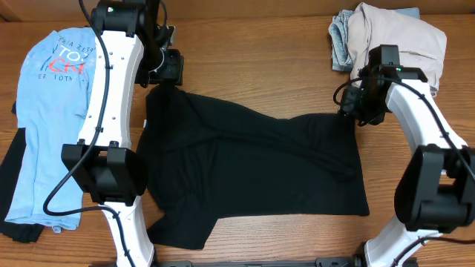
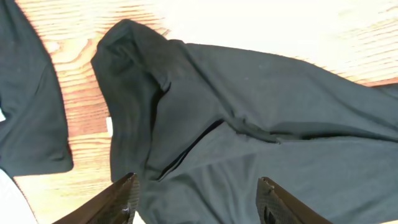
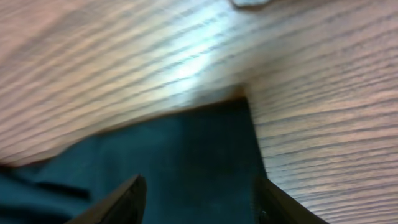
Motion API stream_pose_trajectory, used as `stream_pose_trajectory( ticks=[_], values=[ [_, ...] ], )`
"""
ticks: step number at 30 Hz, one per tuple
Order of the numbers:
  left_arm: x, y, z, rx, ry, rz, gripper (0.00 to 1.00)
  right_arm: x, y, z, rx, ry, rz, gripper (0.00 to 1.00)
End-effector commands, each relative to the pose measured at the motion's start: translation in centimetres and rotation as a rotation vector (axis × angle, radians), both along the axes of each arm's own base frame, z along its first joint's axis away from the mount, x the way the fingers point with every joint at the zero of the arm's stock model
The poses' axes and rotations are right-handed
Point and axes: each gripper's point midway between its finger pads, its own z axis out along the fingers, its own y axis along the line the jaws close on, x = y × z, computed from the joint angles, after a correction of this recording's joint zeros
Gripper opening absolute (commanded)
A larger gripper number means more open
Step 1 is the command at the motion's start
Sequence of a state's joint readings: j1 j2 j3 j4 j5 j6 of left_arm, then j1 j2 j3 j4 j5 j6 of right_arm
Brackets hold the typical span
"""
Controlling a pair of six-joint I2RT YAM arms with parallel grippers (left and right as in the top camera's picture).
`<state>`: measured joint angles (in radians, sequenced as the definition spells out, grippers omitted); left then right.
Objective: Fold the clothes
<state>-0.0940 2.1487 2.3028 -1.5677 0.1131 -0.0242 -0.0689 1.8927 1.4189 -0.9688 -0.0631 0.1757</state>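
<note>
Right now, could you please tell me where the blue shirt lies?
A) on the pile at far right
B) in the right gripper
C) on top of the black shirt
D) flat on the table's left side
D: the blue shirt lies spread flat along the left edge of the table.

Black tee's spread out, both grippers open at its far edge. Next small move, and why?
Probably lower the right gripper and close on the black T-shirt corner: its open fingers straddle that corner, which lies flat on the table, not yet gripped.
</note>
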Motion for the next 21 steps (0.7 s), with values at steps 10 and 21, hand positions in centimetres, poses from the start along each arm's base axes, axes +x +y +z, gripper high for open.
stream_pose_trajectory(
  ticks=[10, 21],
  values=[
    [0.3, -0.6, 1.6, -0.019, -0.056, -0.033, 0.62, -1.1, -1.9, -4.5, -0.001, 0.122, -0.058, 0.48],
    [0.3, -0.6, 1.6, -0.018, -0.056, -0.033, 0.61, -0.4, -0.9, -4.8, 0.057, 0.1, -0.049, 0.16]
  ],
)
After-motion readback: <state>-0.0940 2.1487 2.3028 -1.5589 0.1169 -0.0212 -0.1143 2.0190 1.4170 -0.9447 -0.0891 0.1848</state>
